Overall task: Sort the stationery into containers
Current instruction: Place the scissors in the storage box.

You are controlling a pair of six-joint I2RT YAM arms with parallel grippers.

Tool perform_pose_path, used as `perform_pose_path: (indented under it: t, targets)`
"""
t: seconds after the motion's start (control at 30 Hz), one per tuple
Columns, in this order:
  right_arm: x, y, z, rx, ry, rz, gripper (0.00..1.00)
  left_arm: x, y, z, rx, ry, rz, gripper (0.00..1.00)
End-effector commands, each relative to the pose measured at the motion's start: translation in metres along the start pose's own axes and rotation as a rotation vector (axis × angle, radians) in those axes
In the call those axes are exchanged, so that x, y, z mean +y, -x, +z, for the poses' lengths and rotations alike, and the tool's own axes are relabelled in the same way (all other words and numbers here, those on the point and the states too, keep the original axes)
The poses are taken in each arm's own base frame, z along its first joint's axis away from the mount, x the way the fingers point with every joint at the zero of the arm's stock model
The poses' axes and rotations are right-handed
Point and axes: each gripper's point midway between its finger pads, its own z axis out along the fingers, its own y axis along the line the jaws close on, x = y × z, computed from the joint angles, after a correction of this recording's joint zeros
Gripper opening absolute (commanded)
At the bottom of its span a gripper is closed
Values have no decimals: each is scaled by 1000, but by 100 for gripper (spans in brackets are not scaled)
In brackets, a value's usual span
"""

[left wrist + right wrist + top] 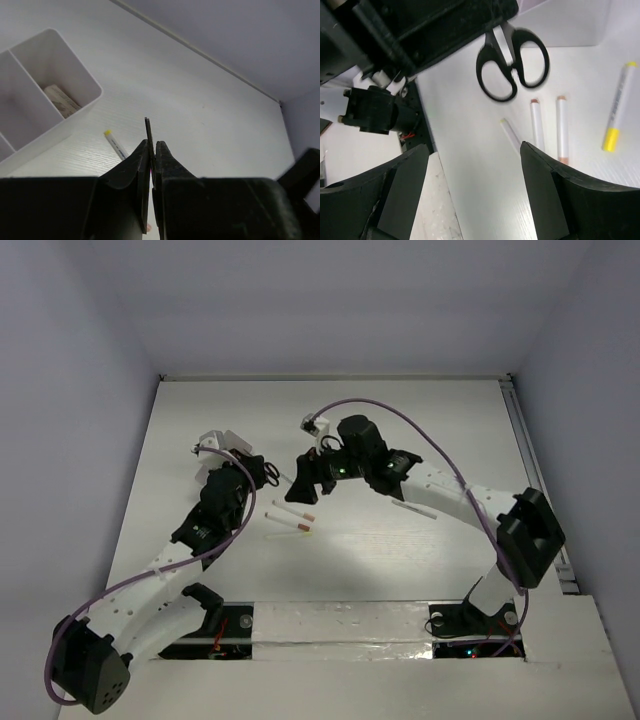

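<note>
My left gripper (258, 470) (151, 145) is shut on the thin blade of the small black-handled scissors (148, 131). In the right wrist view the scissors (514, 80) hang handles down above the table. The white compartment box (50, 107) lies left of them, with a beige block (61, 100) in its end compartment. In the top view the box (212, 443) is mostly hidden by the left arm. My right gripper (305, 480) (472, 147) is open and empty, close to the scissors. Two pink-tipped white sticks (290, 518) (536, 125) lie below it. The pink eraser is out of view.
A yellow-tipped stick (115, 144) lies on the table next to the box. A yellow-banded marker (618, 112) lies beside the pink-tipped sticks. Another white stick (415, 508) lies under the right arm. White walls enclose the table on three sides.
</note>
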Motion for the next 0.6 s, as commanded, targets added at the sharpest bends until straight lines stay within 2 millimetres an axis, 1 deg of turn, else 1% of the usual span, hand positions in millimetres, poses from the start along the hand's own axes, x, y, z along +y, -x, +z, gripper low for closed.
perform_pose_path:
  t: [0.0, 0.03, 0.07, 0.13, 0.17, 0.2, 0.27, 0.3, 0.4, 0.43, 0.47, 0.57]
  targets:
    - [8, 22, -29, -103, -79, -77, 80, 14, 26, 2, -128, 89, 6, 0]
    - [6, 18, -33, -101, -99, -77, 80, 25, 33, 2, -161, 141, 18, 0]
    - [7, 14, -42, -108, -112, -81, 80, 32, 37, 2, -175, 175, 28, 0]
    - [4, 10, -49, -118, -146, -87, 80, 46, 47, 2, -218, 243, 43, 0]
    - [4, 3, -56, -121, -158, -86, 80, 51, 50, 3, -230, 261, 44, 0]
    - [2, 0, -58, -126, -169, -83, 80, 61, 58, 4, -255, 293, 36, 0]
    - [-2, -2, -64, -149, -197, -84, 80, 69, 60, 12, -264, 303, 31, 0]
    - [-5, -9, -67, -149, -213, -79, 79, 76, 64, 14, -272, 329, 30, 0]
    - [-9, -17, -73, -164, -238, -66, 79, 87, 65, 19, -290, 391, 53, 0]
    - [-11, -22, -76, -169, -249, -61, 79, 90, 68, 20, -305, 410, 59, 0]
    - [-9, -20, -76, -189, -241, -68, 78, 92, 67, 23, -307, 422, 64, 0]
    - [-10, -26, -78, -204, -237, -64, 78, 94, 70, 29, -327, 450, 80, 0]
